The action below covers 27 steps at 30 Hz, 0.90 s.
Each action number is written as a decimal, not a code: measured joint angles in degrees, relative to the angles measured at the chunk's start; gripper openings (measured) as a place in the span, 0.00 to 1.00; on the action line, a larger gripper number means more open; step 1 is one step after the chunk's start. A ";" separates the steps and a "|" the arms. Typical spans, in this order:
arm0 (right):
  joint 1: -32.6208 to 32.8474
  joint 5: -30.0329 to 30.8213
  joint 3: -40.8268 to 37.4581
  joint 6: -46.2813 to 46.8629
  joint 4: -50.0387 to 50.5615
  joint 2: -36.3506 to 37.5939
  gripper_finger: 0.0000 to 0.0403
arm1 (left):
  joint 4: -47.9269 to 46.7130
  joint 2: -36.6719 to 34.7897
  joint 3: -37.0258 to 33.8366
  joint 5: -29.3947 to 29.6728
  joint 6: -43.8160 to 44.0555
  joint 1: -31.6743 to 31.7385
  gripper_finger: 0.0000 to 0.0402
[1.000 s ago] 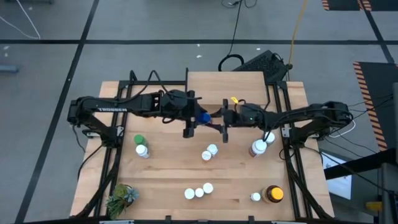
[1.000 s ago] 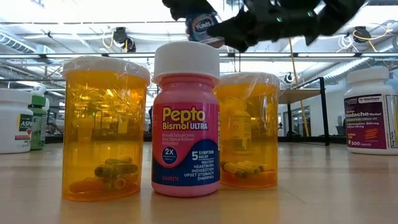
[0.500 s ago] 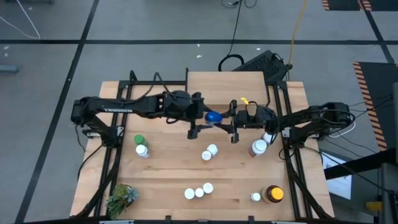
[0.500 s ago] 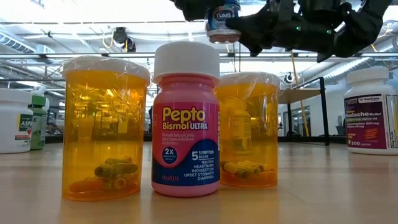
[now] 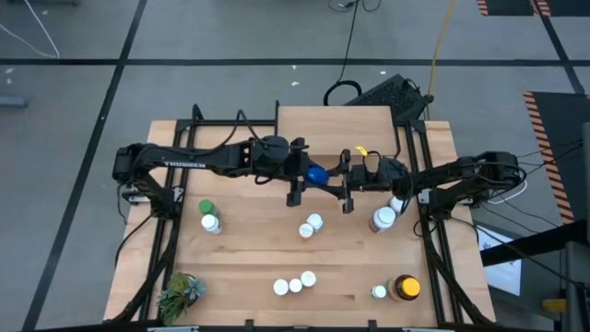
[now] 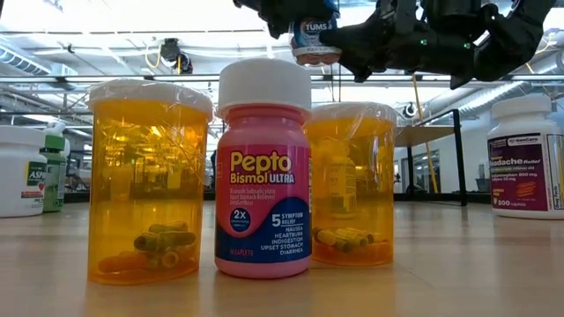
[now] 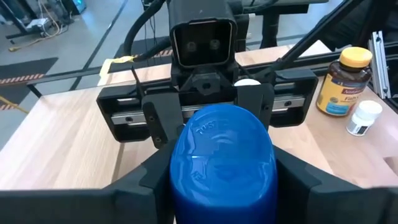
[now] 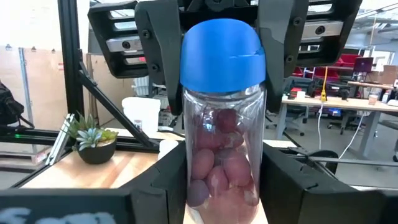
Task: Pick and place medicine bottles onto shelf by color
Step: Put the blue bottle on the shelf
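From where I sit, both grippers meet above the middle of the table, with the blue-capped bottle between them. In the low view only its lower part shows, cut off at the top edge, with "TUMS" legible on the label. The shelf I cannot make out in any view.

The left gripper has its fingers closed against the cap's sides; in the right wrist view they flank the blue cap from behind. The right gripper has its fingers at either side of the clear body, but I cannot tell whether they press on it or stand just off it.

The bottle hangs in the air, well above the wood. In the right wrist view its long axis runs upright in that picture, cap on top, reddish tablets visible inside. The left wrist view looks straight onto the cap.

Close to the low camera stand two orange vials and a pink bottle reading "Pepto Bismol ULTRA, 5 symptom relief". To the right, a white bottle reads "Headache Relief". At far left another white bottle is cropped, showing "ASPI". An amber jar carries a label too small for me to read.
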<state>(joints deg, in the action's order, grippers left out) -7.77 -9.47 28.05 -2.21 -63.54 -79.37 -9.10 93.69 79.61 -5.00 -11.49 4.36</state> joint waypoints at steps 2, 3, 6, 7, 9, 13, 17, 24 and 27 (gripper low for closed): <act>0.00 0.04 0.00 0.65 0.32 0.00 0.37 | -0.21 0.00 0.00 0.08 0.06 0.00 0.45; 0.00 0.04 0.00 0.86 0.36 0.00 0.38 | -0.24 -0.02 0.00 0.20 0.03 0.00 0.46; -0.02 0.31 0.07 1.12 1.15 0.34 0.44 | -0.47 -0.23 -0.02 1.11 -0.23 0.15 0.49; -0.02 0.53 0.07 1.23 1.64 0.55 0.47 | -0.46 -0.24 -0.02 1.84 -0.35 0.21 0.49; -0.04 1.80 0.06 1.57 4.20 1.84 0.53 | -1.18 -0.28 -0.02 3.35 -1.15 0.62 0.48; 0.02 12.57 0.05 1.25 13.14 7.20 0.64 | -3.66 -2.19 0.21 7.14 -5.14 2.52 0.46; 0.20 21.71 0.06 0.74 25.61 13.59 0.70 | -4.33 -4.27 0.34 7.82 -10.87 6.75 0.48; 3.82 21.51 0.01 3.86 30.98 14.84 0.71 | -1.62 -2.68 0.39 -1.78 -16.13 21.73 0.48; 4.61 21.49 0.00 2.30 30.02 14.42 0.71 | 2.76 -0.01 0.33 -8.28 -15.20 28.72 0.48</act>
<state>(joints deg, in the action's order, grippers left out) -3.16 12.01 28.05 0.09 -33.52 -64.95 -6.34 93.68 79.94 -13.28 -26.68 33.08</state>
